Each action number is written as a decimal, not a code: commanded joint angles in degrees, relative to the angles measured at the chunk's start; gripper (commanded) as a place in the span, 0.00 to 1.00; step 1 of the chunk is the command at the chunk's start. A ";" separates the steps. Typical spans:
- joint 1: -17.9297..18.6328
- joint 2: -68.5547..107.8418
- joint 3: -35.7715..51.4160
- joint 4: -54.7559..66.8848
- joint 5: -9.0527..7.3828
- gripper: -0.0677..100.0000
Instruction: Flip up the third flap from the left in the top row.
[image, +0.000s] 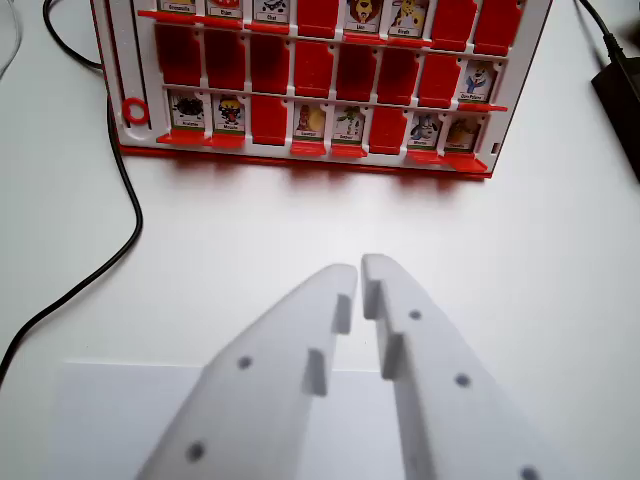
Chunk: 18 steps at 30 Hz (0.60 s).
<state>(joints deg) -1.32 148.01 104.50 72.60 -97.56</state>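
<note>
Red board (320, 90) is standing across the upper frame, flaps partly raised. White gripper (360, 268) is hovering at lower centre, tips nearly together, pinching nothing. Black cable (120, 200) is trailing at left.

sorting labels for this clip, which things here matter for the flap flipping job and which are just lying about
Part of the job:
- red game board with its rows of flaps
- gripper, tips nearly together, short of the board

Just lying about:
- black cable at the wrist view's left
- dark object at the right edge, with its cable
- white sheet under the gripper
</note>
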 joint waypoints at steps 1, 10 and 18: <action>0.26 1.32 -0.62 0.00 -0.44 0.00; 0.00 1.93 -0.35 0.62 -0.26 0.00; 0.00 1.93 -0.09 0.35 -0.44 0.00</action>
<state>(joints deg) -1.32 149.41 104.50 73.12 -97.56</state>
